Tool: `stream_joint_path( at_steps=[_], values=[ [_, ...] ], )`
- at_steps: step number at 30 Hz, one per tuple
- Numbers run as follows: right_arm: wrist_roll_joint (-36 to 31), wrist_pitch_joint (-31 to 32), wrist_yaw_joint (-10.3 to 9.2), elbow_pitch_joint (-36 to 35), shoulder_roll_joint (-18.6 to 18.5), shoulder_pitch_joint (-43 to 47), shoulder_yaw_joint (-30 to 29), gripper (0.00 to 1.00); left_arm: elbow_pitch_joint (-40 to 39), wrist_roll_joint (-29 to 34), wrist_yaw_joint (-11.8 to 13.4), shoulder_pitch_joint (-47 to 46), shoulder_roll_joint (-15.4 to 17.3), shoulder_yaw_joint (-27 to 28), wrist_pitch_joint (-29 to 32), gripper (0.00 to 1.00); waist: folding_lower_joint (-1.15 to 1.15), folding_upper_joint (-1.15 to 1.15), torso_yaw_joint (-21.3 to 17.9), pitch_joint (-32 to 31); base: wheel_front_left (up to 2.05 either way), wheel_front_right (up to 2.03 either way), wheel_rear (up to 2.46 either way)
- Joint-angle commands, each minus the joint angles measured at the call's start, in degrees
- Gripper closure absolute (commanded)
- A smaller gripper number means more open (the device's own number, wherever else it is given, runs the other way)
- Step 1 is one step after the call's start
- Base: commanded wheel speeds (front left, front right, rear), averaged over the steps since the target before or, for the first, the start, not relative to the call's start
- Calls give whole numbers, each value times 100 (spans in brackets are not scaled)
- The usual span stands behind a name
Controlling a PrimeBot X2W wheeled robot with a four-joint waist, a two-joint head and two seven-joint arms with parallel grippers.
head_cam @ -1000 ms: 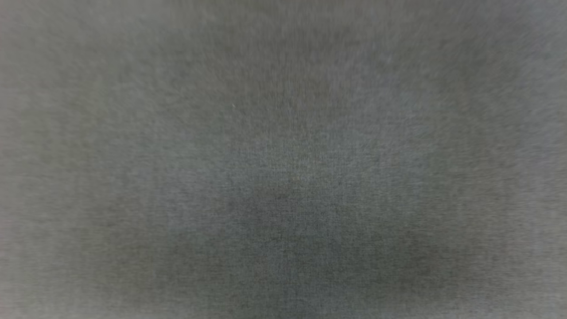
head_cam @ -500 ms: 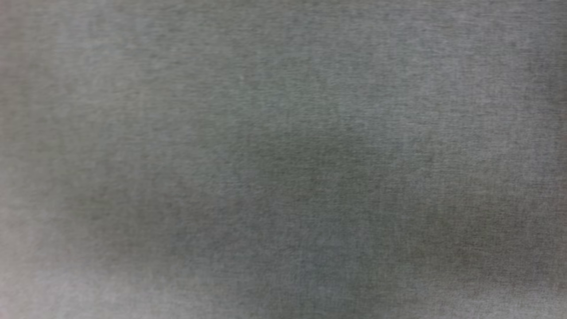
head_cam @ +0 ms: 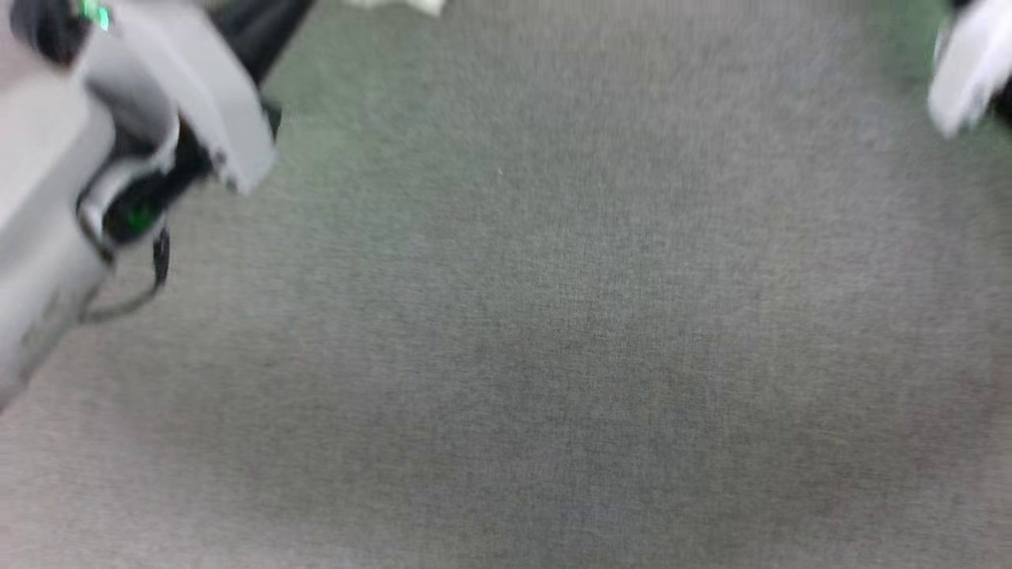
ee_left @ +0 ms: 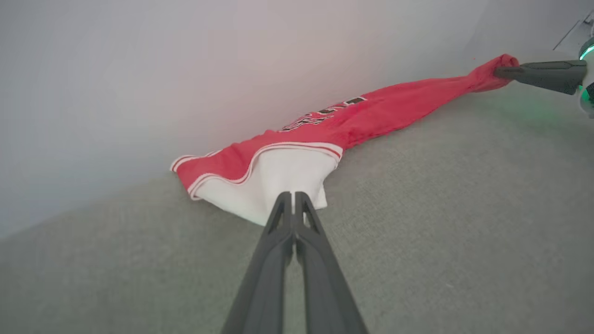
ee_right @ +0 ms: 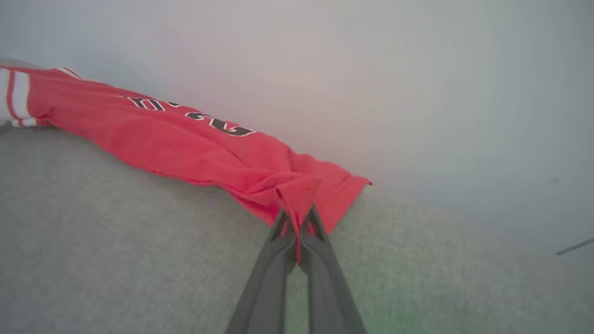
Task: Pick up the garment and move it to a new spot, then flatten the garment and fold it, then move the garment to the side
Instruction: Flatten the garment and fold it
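- Head view, blurred: two pale arms, the left arm (head_cam: 118, 150) and the right arm (head_cam: 968, 71), edge one grey surface (head_cam: 553, 356).
- Left wrist view: the left pincer (ee_left: 293, 197) is clamped on the white sleeve of the one garment (ee_left: 371, 116). The garment stretches along the wall (ee_left: 185, 69) to the right pincer (ee_left: 499, 72).
- Right wrist view: the right pincer is closed tight on the garment's red hem corner.

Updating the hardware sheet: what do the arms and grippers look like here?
Left gripper and right gripper: two long, tapering dark-grey fingers each. Left forearm: pale grey shell, black joint, green indicator light, thin dark cable loop. Right arm: white shell, blurred.
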Motion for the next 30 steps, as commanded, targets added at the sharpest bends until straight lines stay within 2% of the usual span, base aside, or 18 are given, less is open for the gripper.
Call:
stream_joint_path(
  at_steps=[1, 5, 7, 10, 15, 22, 30],
  values=[
    [228, 116, -6, -245, -142, 352, 54, 100, -105, -157, -6, 235, 160, -54, 78, 100, 0, 0, 69, -741, 0, 0, 0],
    [763, 637, -7, -1109, -809, 1365, 270, 100, -571, -512, 12, 950, 564, -344, 495, 100, 0, 0, 12, -1177, 0, 0, 0],
    [945, 802, -7, -1482, -1145, 1849, 338, 100, -868, -713, 112, 1350, 803, -429, 660, 100, 0, 0, -27, -1365, 0, 0, 0],
    [1166, 913, -7, -1951, -1563, 2593, 375, 100, -1363, -922, 371, 1992, 1155, -528, 773, 100, 0, 0, -76, -1622, 0, 0, 0],
    [1430, 972, -7, -2595, -2071, 3721, 323, 100, -2231, -1120, 909, 3035, 1705, -624, 597, 100, 0, 0, -141, -1917, 0, 0, 0],
    [1564, 1133, -7, -3284, -2499, 5073, 278, 100, -3177, -1408, 1514, 4302, 2075, -682, 430, 100, 0, 0, -121, -2111, 0, 0, 0],
    [1612, 1251, -7, -3680, -2594, 6101, -139, 100, -3682, -1715, 1982, 5159, 2189, -693, 375, 100, 0, 0, -106, -2131, 0, 0, 0]
  ],
)
